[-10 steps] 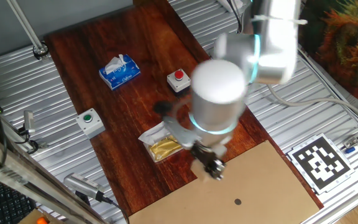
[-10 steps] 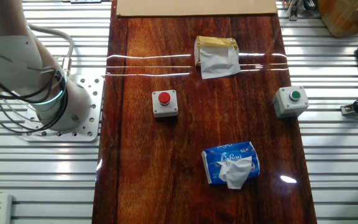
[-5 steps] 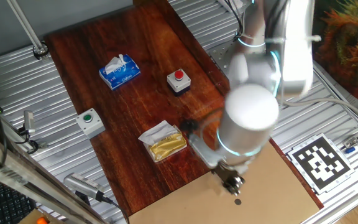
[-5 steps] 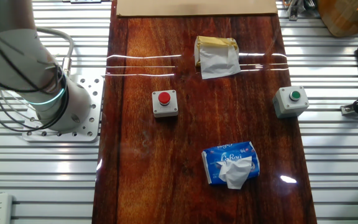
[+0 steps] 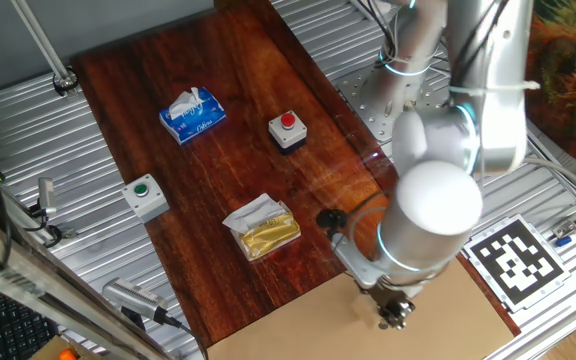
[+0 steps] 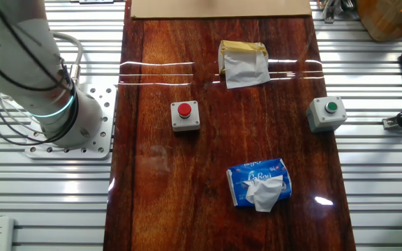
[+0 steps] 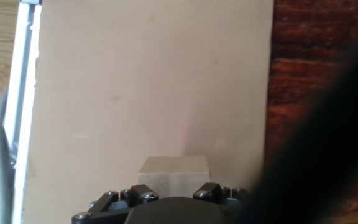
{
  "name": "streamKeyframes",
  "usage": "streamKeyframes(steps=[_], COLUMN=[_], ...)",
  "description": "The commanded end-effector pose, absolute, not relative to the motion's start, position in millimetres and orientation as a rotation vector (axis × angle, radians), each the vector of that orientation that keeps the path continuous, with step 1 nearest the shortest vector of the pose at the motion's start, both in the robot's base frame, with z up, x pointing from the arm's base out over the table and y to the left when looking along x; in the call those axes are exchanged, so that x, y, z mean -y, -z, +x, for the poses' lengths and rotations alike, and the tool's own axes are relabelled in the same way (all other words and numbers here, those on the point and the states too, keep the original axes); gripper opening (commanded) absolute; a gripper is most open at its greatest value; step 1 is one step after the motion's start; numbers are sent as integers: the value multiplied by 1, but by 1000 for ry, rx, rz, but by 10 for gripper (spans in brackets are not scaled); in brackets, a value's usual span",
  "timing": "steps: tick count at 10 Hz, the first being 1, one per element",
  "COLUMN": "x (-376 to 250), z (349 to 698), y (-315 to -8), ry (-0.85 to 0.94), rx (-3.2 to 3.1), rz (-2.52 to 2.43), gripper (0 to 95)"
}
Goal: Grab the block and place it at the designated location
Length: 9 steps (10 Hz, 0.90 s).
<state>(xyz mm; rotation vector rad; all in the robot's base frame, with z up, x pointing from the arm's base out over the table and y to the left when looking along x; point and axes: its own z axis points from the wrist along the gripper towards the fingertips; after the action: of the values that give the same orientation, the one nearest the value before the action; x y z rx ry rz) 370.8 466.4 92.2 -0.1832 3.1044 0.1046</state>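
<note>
Block (image 7: 173, 170) is seen at 12 o'clock of gripper (image 7: 166, 202), over cardboard (image 7: 148, 93); clamped or released cannot be told.

two high fixed cameras face the dark board (image 5: 218, 180) from opposite ends; hand camera looks down closely.

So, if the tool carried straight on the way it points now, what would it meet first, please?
Most likely the cardboard sheet: the tool points down over it, with the block between its fingers, so the block would probably touch first. The gap left is unclear.
</note>
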Motion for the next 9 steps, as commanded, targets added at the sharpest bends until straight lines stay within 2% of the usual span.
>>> streamKeyframes(steps=[1, 9], x=[-470, -485], z=[363, 361], y=[-92, -63], ry=[-104, -111], rx=[-3111, -3138], rz=[-170, -64], gripper=[0, 0])
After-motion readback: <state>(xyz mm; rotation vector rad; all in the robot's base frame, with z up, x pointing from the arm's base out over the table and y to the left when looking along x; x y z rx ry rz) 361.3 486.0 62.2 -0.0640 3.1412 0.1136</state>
